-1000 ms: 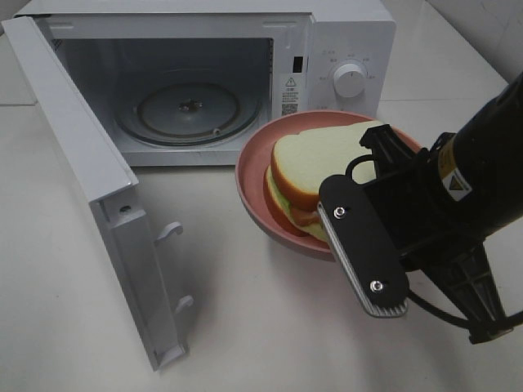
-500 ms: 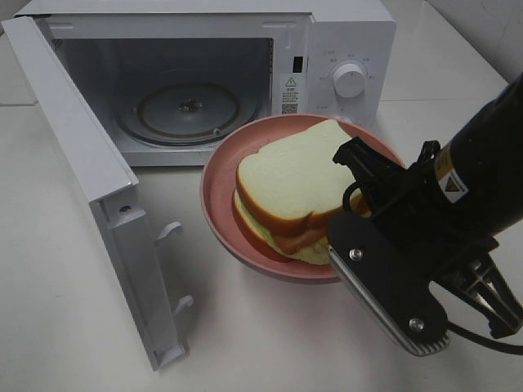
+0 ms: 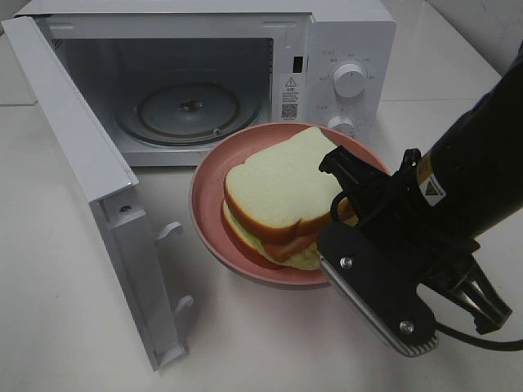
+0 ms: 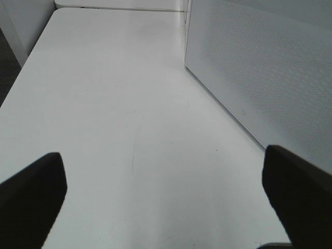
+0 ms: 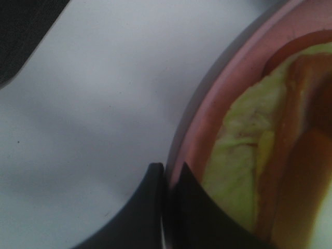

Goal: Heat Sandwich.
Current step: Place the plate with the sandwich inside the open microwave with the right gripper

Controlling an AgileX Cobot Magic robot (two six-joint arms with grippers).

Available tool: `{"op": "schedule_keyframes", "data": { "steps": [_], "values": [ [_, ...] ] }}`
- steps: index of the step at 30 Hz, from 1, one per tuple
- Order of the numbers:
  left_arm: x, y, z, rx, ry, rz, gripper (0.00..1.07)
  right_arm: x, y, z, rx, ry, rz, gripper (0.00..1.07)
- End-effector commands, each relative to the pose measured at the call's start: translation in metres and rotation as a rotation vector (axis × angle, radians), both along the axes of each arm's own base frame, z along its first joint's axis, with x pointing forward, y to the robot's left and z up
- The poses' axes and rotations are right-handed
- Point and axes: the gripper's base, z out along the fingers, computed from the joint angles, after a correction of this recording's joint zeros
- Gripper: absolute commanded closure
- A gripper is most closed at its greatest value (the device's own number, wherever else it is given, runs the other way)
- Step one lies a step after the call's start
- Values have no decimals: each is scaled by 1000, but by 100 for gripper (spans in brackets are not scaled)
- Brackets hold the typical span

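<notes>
1. Right gripper point(image 5: 167, 179): the jaws are closed to a narrow slit and pinch the rim of the round pink plate point(image 3: 204, 214). The grip is on the plate's edge nearest the arm. One black fingertip sits outside the rim and the other inside it.
2. The squarish white-bread sandwich point(image 3: 282, 192) with tan crust lies on the plate, directly ahead of the fingertips. Its pale green and pinkish filling faces the gripper. Whether the near corner touches the inner finger cannot be told.
3. The plate sits over the white table point(image 3: 65, 327). Whether it rests on the surface or is held just clear cannot be told.
4. Beyond the plate stands the white microwave oven point(image 3: 351, 33). The far rim of the plate is close to its front, below the two round dials point(image 3: 350, 79).
5. Farther ahead and to the gripper's left is the oven cavity, which holds a round glass turntable point(image 3: 188, 110). The white door point(image 3: 82, 163) is swung fully open toward the camera.
6. Left gripper point(image 4: 163, 166): the jaws are spread wide, with only table surface showing between the dark fingers point(image 4: 31, 199). A white perforated panel point(image 4: 259, 78) stands just ahead and to one side.
</notes>
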Motion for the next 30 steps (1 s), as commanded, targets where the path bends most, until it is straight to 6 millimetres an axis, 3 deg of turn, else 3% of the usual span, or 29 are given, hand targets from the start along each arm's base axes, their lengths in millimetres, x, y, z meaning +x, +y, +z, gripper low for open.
{"op": "schedule_keyframes", "data": {
  "steps": [1, 10, 30],
  "values": [
    [-3, 0, 1, -8, -29, 1, 9, 5, -2, 2, 31, -11, 2, 107],
    [-3, 0, 1, -8, -29, 1, 9, 14, 2, -4, 21, 16, 6, 107],
    [-3, 0, 1, -8, -29, 1, 9, 72, 56, -15, 0, 67, 12, 107]
  ]
}}
